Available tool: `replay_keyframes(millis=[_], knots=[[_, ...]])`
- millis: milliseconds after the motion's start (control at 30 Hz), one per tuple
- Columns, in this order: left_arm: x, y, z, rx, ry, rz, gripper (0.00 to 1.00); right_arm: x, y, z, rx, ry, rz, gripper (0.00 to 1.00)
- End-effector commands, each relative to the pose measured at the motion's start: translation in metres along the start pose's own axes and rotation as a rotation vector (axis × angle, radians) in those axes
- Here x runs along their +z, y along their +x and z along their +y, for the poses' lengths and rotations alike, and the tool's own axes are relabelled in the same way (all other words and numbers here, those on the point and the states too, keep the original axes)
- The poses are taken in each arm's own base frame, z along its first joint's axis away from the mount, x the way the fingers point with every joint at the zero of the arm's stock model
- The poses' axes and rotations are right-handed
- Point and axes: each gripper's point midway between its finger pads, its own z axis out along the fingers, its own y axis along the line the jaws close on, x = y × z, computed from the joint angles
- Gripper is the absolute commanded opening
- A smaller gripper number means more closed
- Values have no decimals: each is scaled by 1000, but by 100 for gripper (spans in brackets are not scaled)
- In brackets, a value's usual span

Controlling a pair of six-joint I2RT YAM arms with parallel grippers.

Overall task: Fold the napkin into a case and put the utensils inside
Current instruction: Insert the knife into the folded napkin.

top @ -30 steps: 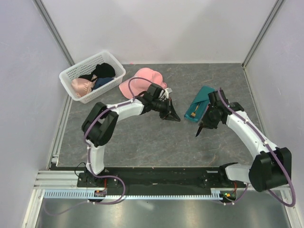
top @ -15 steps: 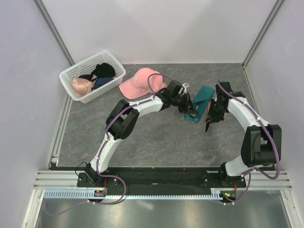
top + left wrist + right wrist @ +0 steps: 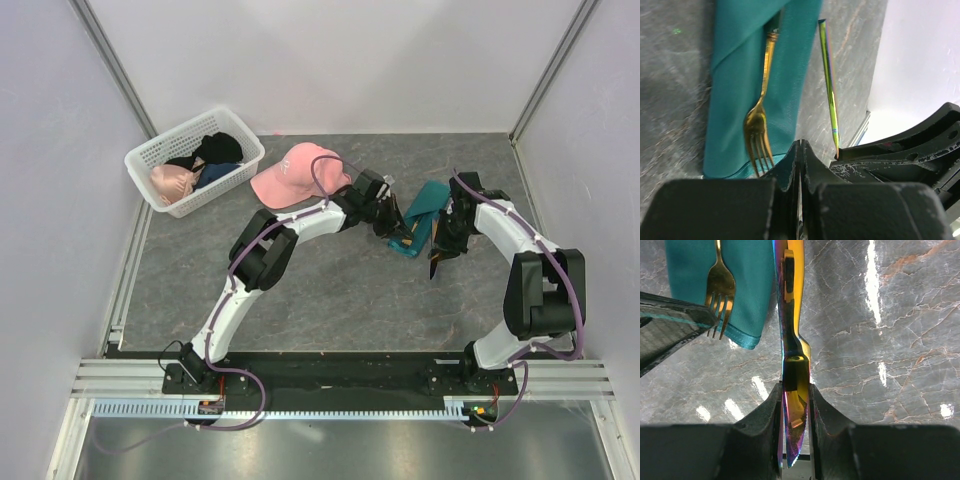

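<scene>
Left of the teal case point(image 3: 428, 205), on the grey stone table point(image 3: 300, 290), sit a white basket point(image 3: 150, 150) of clothes and a pink cap point(image 3: 295, 172). A gold fork point(image 3: 762, 115) lies on the case. At the case's tine end, the left gripper point(image 3: 800, 147) is pressed together. Just right of the case, the right gripper point(image 3: 795, 387) pinches a thin iridescent utensil point(image 3: 790, 315).

A white basket point(image 3: 176, 131) sits toward the table's point(image 3: 330, 290) 10 o'clock corner. It holds 3 soft things: a black one point(image 3: 218, 148) at its 1 o'clock, a blue one point(image 3: 215, 173) at 4 o'clock and a peach one point(image 3: 170, 183) at 8 o'clock. Just beside the basket, at its 3 o'clock, a pink cap point(image 3: 295, 170) lies on the grey stone-patterned top.
</scene>
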Motion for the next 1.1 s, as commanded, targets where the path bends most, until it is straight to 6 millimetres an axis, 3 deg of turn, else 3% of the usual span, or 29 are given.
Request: replay_keyframes(millis=[0, 467, 767, 1067], knots=[[-5, -17, 0, -50, -31, -52, 2, -6, -21, 3, 9, 10, -68, 0], [5, -12, 28, -72, -84, -25, 2, 0, -28, 15, -2, 41, -65, 0], [6, -9, 32, -84, -93, -7, 2, 11, -32, 16, 48, 73, -51, 0], [6, -6, 31, -89, -84, 10, 2, 18, -55, 35, 130, 63, -73, 0]])
